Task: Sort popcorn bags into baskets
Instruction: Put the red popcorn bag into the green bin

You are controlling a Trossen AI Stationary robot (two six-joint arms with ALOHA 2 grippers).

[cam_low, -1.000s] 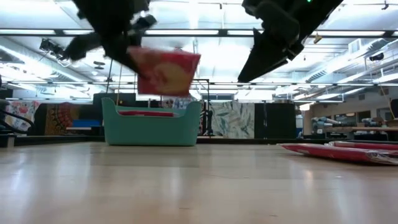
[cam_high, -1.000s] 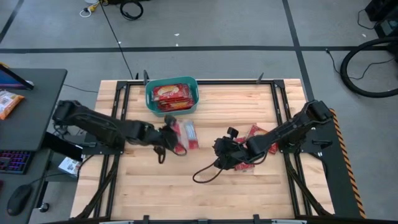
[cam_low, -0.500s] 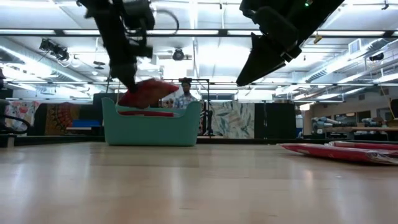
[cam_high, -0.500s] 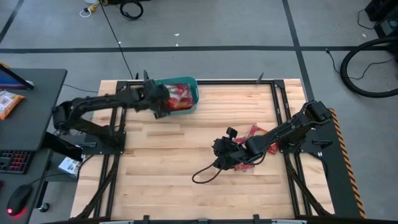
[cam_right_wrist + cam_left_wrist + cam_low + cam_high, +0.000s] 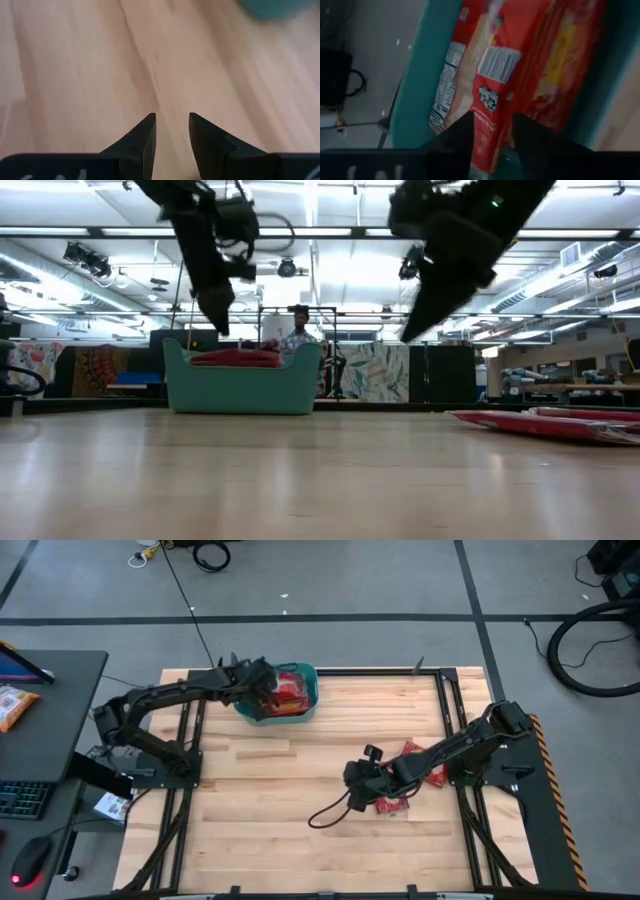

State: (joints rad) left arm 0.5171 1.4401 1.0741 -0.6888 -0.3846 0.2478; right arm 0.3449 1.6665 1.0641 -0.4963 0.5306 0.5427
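Red popcorn bags (image 5: 288, 692) lie piled inside the teal basket (image 5: 309, 708) at the table's far edge, the top one (image 5: 490, 85) showing its barcode face. Right over the basket's left part hangs the left gripper (image 5: 262, 682), fingers (image 5: 455, 142) parted with nothing between them. Out on the wooden table (image 5: 260, 830), well apart from the basket, more bags (image 5: 412, 758) lie flat at the right side. The right gripper (image 5: 352, 780) hovers just beside those, fingers (image 5: 142, 137) spread over bare wood, empty. A person (image 5: 298, 332) stands beyond the basket.

Popcorn bag (image 5: 490, 75) now in basket (image 5: 308, 700)
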